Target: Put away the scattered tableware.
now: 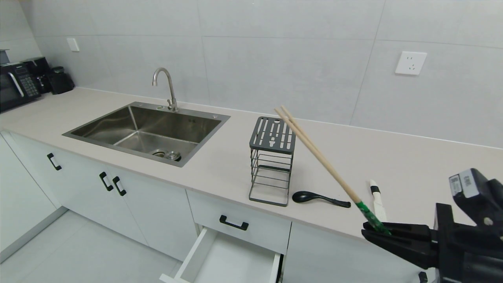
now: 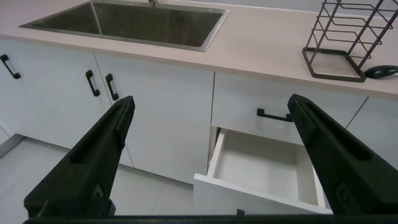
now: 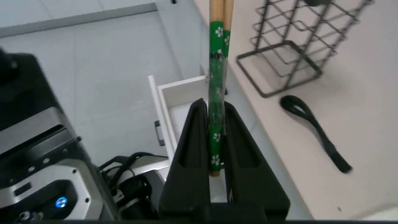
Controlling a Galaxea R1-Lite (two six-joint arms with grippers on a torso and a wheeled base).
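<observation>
My right gripper (image 1: 378, 228) is shut on the green patterned ends of a pair of wooden chopsticks (image 1: 320, 158), held at the counter's front right; the sticks slant up and back past the dark wire rack (image 1: 272, 159). In the right wrist view the chopsticks (image 3: 217, 93) stand between the closed fingers (image 3: 239, 155). A black spoon (image 1: 319, 198) lies on the counter beside the rack, and a white utensil with a black band (image 1: 377, 199) lies to its right. My left gripper (image 2: 208, 162) hangs open in front of the cabinets, above the floor near the open white drawer (image 2: 261, 171).
The pulled-out drawer (image 1: 226, 257) sits below the rack, under a shut drawer with a black handle (image 1: 234, 223). A steel sink (image 1: 149, 131) with a tap (image 1: 167, 86) is at the left. A microwave (image 1: 13, 84) stands at the far left. A wall socket (image 1: 410, 63) is at the right.
</observation>
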